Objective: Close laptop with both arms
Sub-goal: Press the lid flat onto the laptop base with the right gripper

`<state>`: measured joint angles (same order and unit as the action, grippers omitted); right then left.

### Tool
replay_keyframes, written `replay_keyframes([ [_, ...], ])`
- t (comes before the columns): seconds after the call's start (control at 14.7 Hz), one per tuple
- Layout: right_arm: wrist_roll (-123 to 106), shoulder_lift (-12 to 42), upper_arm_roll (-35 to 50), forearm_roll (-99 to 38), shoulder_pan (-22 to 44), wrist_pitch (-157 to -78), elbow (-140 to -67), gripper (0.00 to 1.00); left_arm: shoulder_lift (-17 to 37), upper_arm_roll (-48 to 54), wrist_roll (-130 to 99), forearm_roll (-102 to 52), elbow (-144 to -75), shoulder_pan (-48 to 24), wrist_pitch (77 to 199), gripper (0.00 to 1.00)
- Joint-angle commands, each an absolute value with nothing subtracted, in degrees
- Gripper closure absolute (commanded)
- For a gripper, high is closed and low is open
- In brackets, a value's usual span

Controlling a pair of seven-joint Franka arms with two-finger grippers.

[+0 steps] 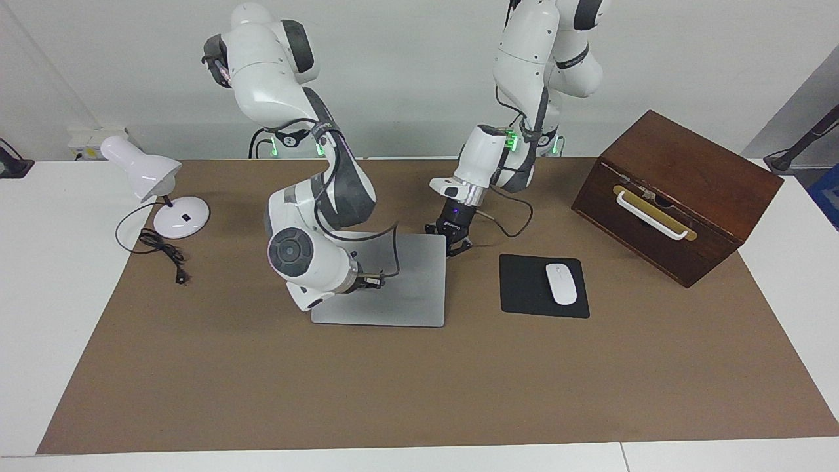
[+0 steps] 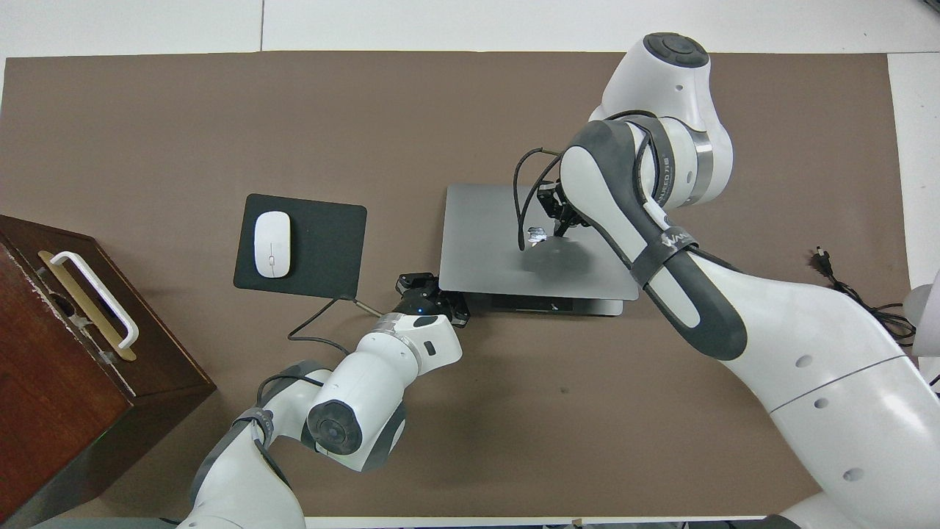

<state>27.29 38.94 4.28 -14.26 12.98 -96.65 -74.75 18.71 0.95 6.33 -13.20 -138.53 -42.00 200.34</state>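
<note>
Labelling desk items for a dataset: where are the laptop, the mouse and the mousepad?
laptop (image 1: 419,282): facing view, bare lid.
mouse (image 1: 561,283): facing view, middle of its white top.
mousepad (image 1: 521,285): facing view, bare black surface beside the mouse.

Silver-grey laptop (image 1: 406,288), black mousepad (image 1: 524,288) w/ white mouse (image 1: 561,283), dk-brown box (image 1: 682,190).

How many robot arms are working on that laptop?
2. The right arm presses its end effector on the laptop lid; the left arm holds its end effector at the laptop's corner.

Silver-grey laptop (image 1: 406,282), lid almost shut, mid-table, beside the black mousepad (image 1: 527,286)
</note>
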Motion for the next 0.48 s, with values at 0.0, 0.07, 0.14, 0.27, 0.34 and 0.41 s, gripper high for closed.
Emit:
replay_keyframes([
  [0.0, 27.77, 37.44, 4.92, -15.47, 11.78, -97.99, -77.96, 1.0, 22.15, 0.18, 6.68, -13.18, -138.69, -43.51, 200.65, 1.0],
  [0.07, 27.86, 37.44, 4.92, -15.47, 11.86, -98.26, -78.13, 1.0, 22.15, 0.09, 6.68, -13.18, -138.69, -43.51, 200.57, 1.0],
  [0.14, 27.86, 37.44, 4.92, -15.47, 11.87, -98.26, -78.13, 1.0, 22.15, 0.17, 6.68, -13.1, -138.69, -43.51, 200.57, 1.0],
  [0.27, 27.86, 37.44, 4.92, -16.34, 11.87, -99.4, -78.66, 1.0, 22.15, 0.18, 6.68, -13.18, -138.6, -43.51, 200.57, 1.0],
  [0.34, 27.86, 37.27, 4.92, -16.35, 11.95, -100.45, -79.71, 1.0, 22.15, 0.18, 6.68, -13.18, -138.6, -43.51, 200.65, 1.0],
  [0.41, 27.86, 37.0, 4.92, -16.35, 12.13, -101.76, -80.67, 1.0, 22.15, 0.18, 6.68, -13.18, -138.6, -43.51, 200.57, 1.0],
])
